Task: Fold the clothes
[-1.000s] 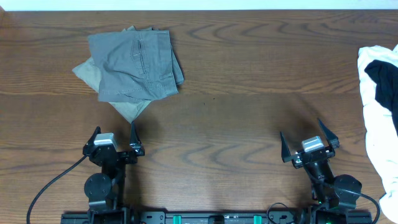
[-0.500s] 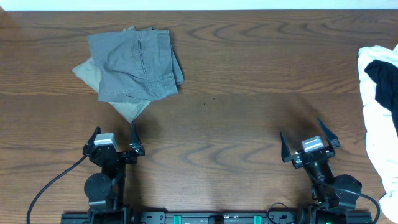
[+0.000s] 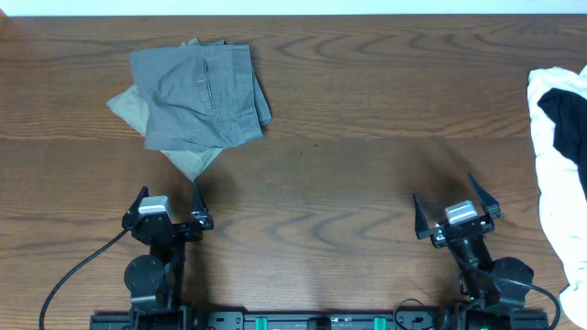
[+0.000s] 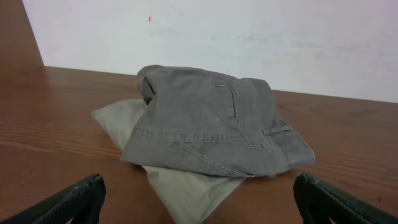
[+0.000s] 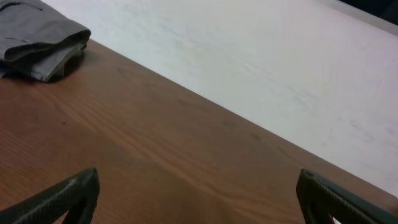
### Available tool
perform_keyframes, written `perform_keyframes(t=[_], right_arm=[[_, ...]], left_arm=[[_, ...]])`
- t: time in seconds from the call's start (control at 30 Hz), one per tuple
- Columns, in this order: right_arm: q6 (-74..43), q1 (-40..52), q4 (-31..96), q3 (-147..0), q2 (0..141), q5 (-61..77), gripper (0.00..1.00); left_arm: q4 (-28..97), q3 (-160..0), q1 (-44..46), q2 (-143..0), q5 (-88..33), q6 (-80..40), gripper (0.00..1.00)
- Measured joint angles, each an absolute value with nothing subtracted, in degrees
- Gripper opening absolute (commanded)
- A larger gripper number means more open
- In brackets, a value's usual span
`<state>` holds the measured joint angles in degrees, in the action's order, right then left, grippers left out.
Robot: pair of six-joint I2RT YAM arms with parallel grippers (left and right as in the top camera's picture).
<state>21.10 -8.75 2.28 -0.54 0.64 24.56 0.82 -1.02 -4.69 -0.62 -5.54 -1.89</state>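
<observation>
- Unchanged from a second ago: both arms parked at the near edge, cloth piles in the same places.
- Left gripper: spread wide, holding nothing, touching nothing. Dark fingers seen at the two lower corners of the left wrist view, with pale cloth and wood between them.
- Right gripper: likewise wide apart and empty. Fingers low in the right wrist view, clear of any cloth.
- Black T-shirt: far right edge of the table, bunched, lying against the white cloth and partly wrapped by it. Cut off by the overhead frame's edge. Well apart from both grippers, nearer the right one.
- Grey-green trousers: folded, far left part of the table, ahead of the left gripper, pocket and seams facing up. Resting on a paler cloth that sticks out beneath as corners at the left and near sides.
- Table: dark brown wood with strong grain.
- White wall right behind the table's far edge, plain, with faint smudges.
- Black cable looping from the left gripper toward the near edge.
</observation>
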Motion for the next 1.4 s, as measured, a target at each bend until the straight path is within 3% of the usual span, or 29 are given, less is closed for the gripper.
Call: perform_keyframes(t=[1.4], right_arm=[[21.1,-8.8,2.3,-0.6,0.6,24.6,0.99]], left_arm=[[1.1,-1.1,-4.7,-4.2,-7.6,-4.5,0.98]])
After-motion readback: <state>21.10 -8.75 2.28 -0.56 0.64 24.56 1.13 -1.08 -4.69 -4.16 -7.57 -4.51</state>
